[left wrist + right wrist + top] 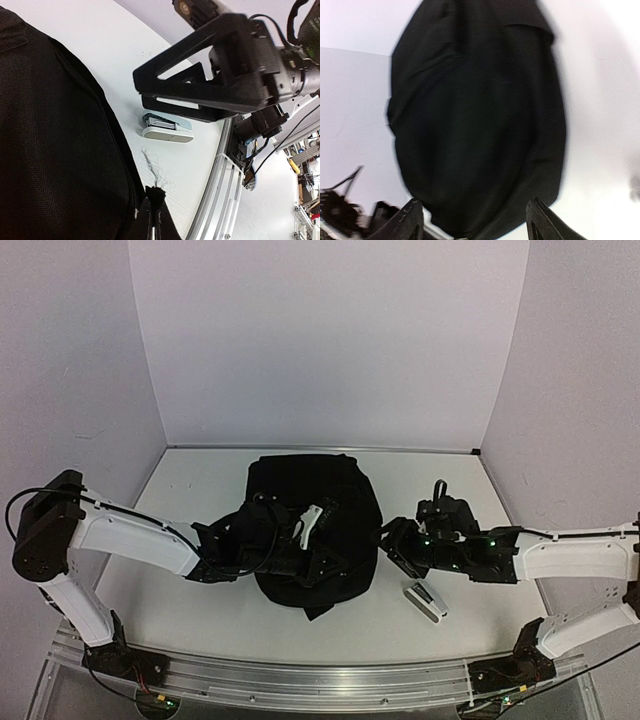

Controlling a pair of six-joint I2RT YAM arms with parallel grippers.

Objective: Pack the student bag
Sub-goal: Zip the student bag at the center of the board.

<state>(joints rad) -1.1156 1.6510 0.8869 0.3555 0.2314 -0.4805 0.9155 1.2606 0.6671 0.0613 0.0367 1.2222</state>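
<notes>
Student bag (315, 495) lies mid-worktop (190, 615), betw. the two arms.

L hand (155, 200): pinched fully shut at bag's near-R edge. L wrist view doesn't show whether fabric is caught.

R hand (390, 540): just beside bag's R side, fingers (412, 220) wide apart, nothing betw. them. R wrist view is blurred; bag fills its middle.

Top view: white stapler (425, 600) on worktop near R hand, apart from bag.

Only L wrist view shows frayed threads (152, 167) by bag edge, and stapler partly behind R hand.
</notes>
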